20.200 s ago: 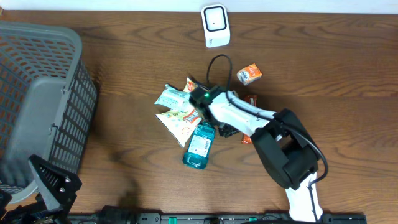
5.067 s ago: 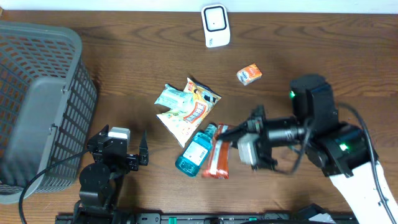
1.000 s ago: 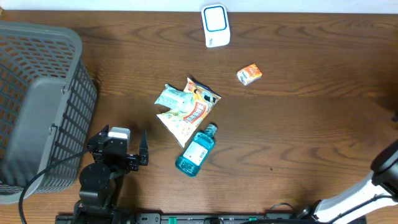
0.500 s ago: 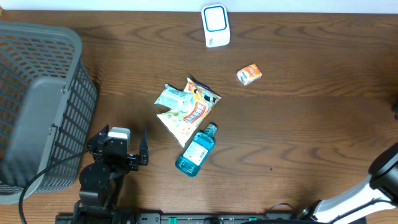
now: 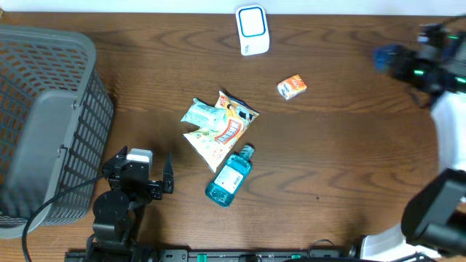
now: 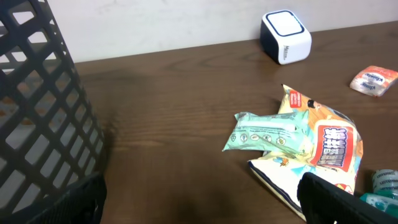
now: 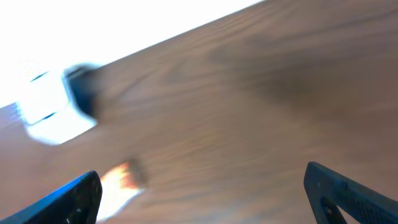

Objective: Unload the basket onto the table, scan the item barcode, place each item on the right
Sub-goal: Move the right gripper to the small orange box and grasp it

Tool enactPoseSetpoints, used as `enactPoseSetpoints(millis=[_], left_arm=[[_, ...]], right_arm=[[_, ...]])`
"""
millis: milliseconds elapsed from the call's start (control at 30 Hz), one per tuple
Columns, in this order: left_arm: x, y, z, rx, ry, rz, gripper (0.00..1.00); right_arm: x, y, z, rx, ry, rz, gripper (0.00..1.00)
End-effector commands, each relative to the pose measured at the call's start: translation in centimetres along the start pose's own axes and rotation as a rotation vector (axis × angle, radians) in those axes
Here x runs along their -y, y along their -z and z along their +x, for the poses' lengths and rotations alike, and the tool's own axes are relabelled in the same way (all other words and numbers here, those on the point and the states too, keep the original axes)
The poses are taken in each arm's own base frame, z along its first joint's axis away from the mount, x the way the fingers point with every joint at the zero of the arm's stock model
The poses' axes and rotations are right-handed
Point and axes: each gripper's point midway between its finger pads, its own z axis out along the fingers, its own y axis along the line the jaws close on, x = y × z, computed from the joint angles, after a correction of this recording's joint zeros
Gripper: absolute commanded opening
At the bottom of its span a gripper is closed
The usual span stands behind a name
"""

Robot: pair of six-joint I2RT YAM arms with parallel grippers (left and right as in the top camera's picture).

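The white barcode scanner (image 5: 253, 29) stands at the table's far edge, and shows too in the left wrist view (image 6: 285, 36) and blurred in the right wrist view (image 7: 53, 109). Items lie mid-table: a small orange box (image 5: 291, 86), a green packet (image 5: 199, 114) on a snack bag (image 5: 226, 131), and a blue bottle (image 5: 229, 177). My right gripper (image 5: 397, 51) hovers open and empty at the far right, well right of the orange box (image 7: 118, 180). My left gripper (image 5: 167, 178) rests open and empty at the near left, pointing toward the packets (image 6: 267, 130).
A large grey mesh basket (image 5: 44, 124) fills the left side, close beside my left gripper (image 6: 199, 208). The right wrist view is motion-blurred.
My right arm has swung up into view at the table's far right, with its jaws now wide. The left arm has moved lower, and the items on the table have not moved.
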Motion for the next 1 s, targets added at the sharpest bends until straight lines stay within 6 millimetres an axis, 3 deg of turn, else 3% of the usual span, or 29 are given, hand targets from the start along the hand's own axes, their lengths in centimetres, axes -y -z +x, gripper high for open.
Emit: enactPoseSetpoints(millis=[0,100,200,233,333,400,600,767,867,967], left_arm=[[0.2,0.0,0.0,0.002,0.002,0.012,0.98],[0.2,0.0,0.0,0.002,0.001,0.012,0.98],[0.2,0.0,0.0,0.002,0.001,0.012,0.98],[0.2,0.0,0.0,0.002,0.001,0.012,0.98],[0.2,0.0,0.0,0.002,0.001,0.012,0.98],[0.2,0.0,0.0,0.002,0.002,0.012,0.98],[0.2,0.0,0.0,0.002,0.001,0.012,0.98],[0.2,0.0,0.0,0.002,0.001,0.012,0.98],[0.2,0.0,0.0,0.002,0.002,0.012,0.98],[0.2,0.0,0.0,0.002,0.002,0.012,0.98]], right_arm=[[-5.7,-3.7,4.4,-0.166,-0.084,-0.173,0.99],[-9.1,-6.1,7.9,-0.272,-0.054,-0.219,0.96],[-11.2,-8.4,10.3,-0.317,0.002,-0.211,0.53],[-11.4,-9.4,11.0,-0.321,0.009,-0.184,0.50],[-10.4,-11.4,12.8,-0.341,-0.123,-0.033,0.61],[-9.5,-12.4,14.3,-0.361,-0.266,0.061,0.74],[-8.5,-15.3,18.1,-0.427,-0.480,0.145,0.71],[-7.4,-16.6,18.9,-0.419,-0.496,0.176,0.71],[-6.8,-17.0,19.0,-0.402,-0.497,0.205,0.56],[-6.7,-17.0,19.2,-0.407,-0.504,0.211,0.24]])
